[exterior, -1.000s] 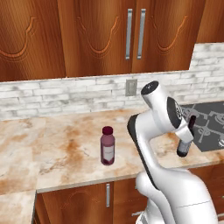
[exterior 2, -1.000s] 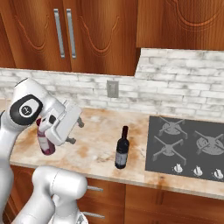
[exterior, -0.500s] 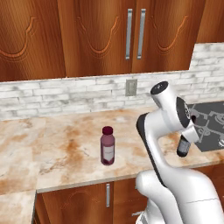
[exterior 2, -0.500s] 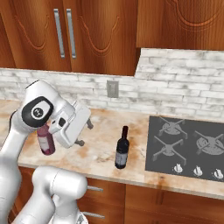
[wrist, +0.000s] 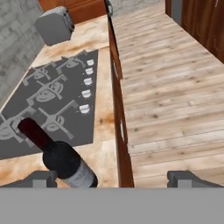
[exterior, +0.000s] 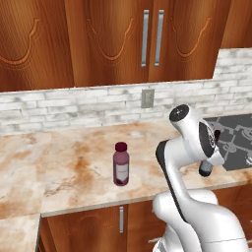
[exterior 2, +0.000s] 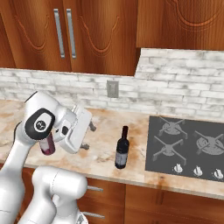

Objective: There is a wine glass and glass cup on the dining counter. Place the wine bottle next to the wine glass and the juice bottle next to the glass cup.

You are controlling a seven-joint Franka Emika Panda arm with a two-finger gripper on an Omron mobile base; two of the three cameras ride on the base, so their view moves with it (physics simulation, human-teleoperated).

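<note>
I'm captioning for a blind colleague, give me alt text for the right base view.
A dark wine bottle stands upright on a marble counter, between the white arm's gripper and a black stovetop. Behind: a brick backsplash and wooden cabinets.

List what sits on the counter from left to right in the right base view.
Juice bottle, partly behind the arm → gripper → wine bottle → stovetop.

Glossy dark-glass wine bottle (exterior 2: 122,148) (paper label), marbled counter (exterior 2: 105,154).
</note>
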